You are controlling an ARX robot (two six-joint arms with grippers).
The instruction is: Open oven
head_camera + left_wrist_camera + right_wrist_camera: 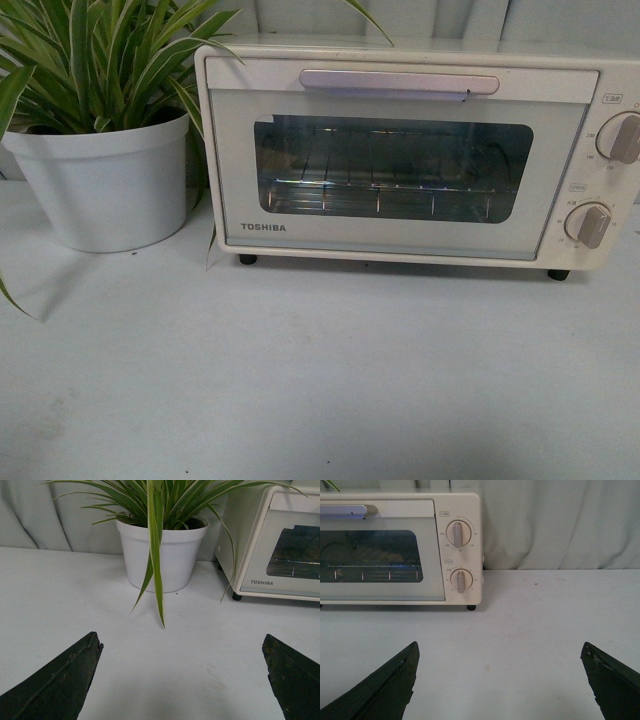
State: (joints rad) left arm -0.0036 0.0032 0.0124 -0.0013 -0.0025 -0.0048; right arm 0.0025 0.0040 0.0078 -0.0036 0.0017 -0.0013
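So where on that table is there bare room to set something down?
The widest bare stretch is the table in front of the oven and the potted plant. More bare table lies beside the oven's knob end, up to the curtain. It's tight where the plant's leaves reach the oven.

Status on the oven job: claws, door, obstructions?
Open, empty: left claw, right claw, both back from oven. Its door shut, handle untouched. Nearby potted plant clear of handle.
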